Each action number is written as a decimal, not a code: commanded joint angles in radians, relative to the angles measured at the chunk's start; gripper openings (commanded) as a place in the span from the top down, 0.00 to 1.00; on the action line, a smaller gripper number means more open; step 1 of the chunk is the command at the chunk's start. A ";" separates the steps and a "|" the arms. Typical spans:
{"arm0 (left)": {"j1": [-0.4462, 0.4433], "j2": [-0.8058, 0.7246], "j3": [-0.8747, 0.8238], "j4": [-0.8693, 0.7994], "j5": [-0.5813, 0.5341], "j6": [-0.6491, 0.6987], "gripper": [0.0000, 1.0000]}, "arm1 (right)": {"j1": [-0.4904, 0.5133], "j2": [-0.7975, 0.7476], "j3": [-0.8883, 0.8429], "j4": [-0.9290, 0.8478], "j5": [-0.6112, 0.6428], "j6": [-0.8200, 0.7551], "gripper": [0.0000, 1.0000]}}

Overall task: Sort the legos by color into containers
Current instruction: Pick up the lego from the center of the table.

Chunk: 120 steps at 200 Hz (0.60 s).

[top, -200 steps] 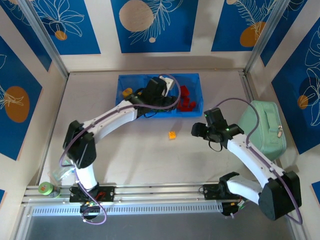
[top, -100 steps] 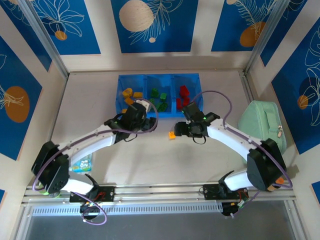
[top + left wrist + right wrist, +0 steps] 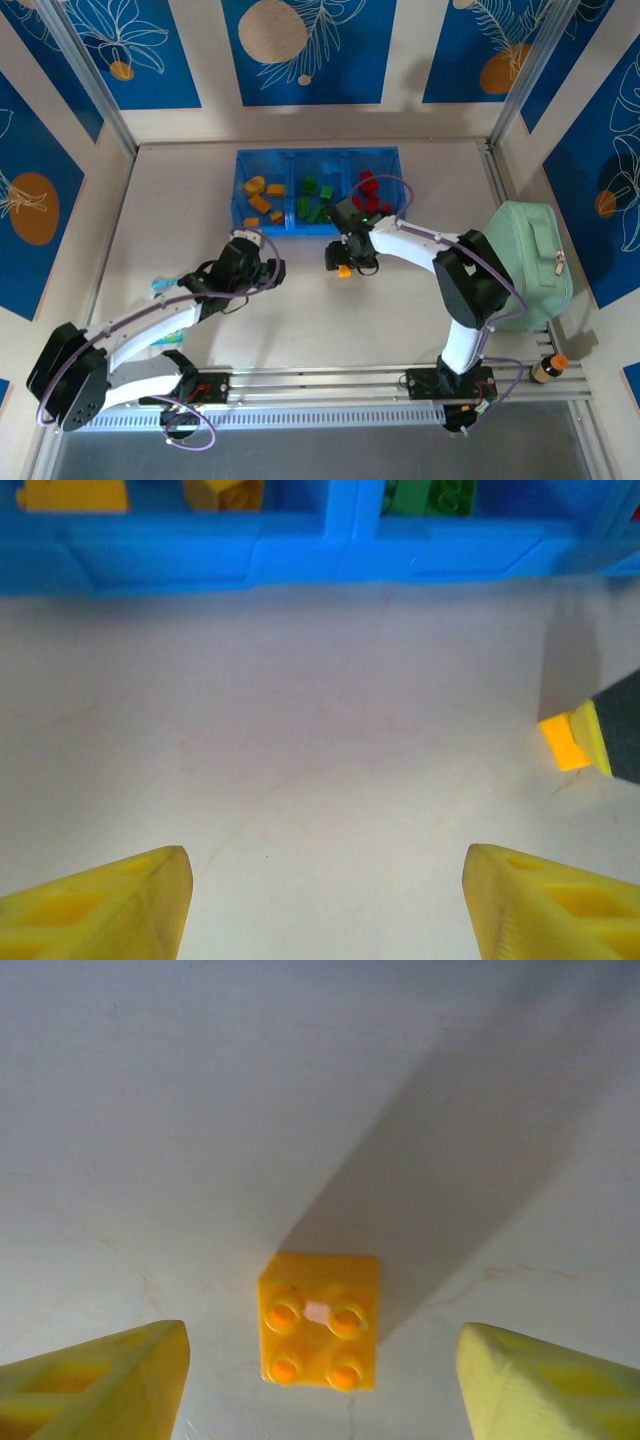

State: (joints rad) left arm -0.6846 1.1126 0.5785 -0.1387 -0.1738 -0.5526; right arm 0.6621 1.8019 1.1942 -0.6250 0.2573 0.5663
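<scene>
The blue three-compartment tray (image 3: pixel 243 186) stands at the back of the table, holding orange-yellow legos (image 3: pixel 262 196) on the left, green ones (image 3: pixel 315 200) in the middle and red ones (image 3: pixel 368 190) on the right. One orange-yellow lego (image 3: pixel 344 271) lies alone on the table in front of the tray. My right gripper (image 3: pixel 341 262) hovers open right over it; in the right wrist view the lego (image 3: pixel 320 1333) sits studs-up between the spread fingers (image 3: pixel 100 1380), untouched. My left gripper (image 3: pixel 266 268) is open and empty (image 3: pixel 325 900), facing the tray's front wall (image 3: pixel 300 560), with the loose lego (image 3: pixel 562 742) off to its right.
A pale green zipped pouch (image 3: pixel 525 260) lies at the right edge, beside the right arm. A small bottle with an orange cap (image 3: pixel 548 368) stands at the front right. A metal rail (image 3: pixel 320 385) runs along the near edge, and walls close in the table.
My left arm has pulled back from the tray toward the front left, uncovering the bins. My right gripper has swung left and now sits over the loose orange-yellow lego.
</scene>
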 commanded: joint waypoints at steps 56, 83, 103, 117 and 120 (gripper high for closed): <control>0.004 -0.128 -0.093 -0.050 -0.016 -0.046 0.29 | 0.053 0.123 0.129 -0.114 0.033 0.004 0.57; 0.003 -0.159 -0.113 -0.084 -0.038 -0.039 0.30 | 0.073 0.129 0.172 -0.140 0.051 0.004 0.68; 0.003 -0.200 -0.136 -0.133 -0.059 -0.051 0.31 | 0.077 0.122 0.214 -0.156 0.053 -0.004 0.69; 0.002 -0.237 -0.168 -0.145 -0.058 -0.076 0.31 | 0.077 0.121 0.261 -0.171 0.054 -0.016 0.69; 0.003 -0.244 -0.174 -0.145 -0.057 -0.082 0.31 | 0.079 0.122 0.273 -0.175 0.056 -0.018 0.69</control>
State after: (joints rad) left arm -0.6846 0.9272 0.4503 -0.2203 -0.2039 -0.5968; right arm 0.7361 1.9285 1.3857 -0.7467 0.2932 0.5655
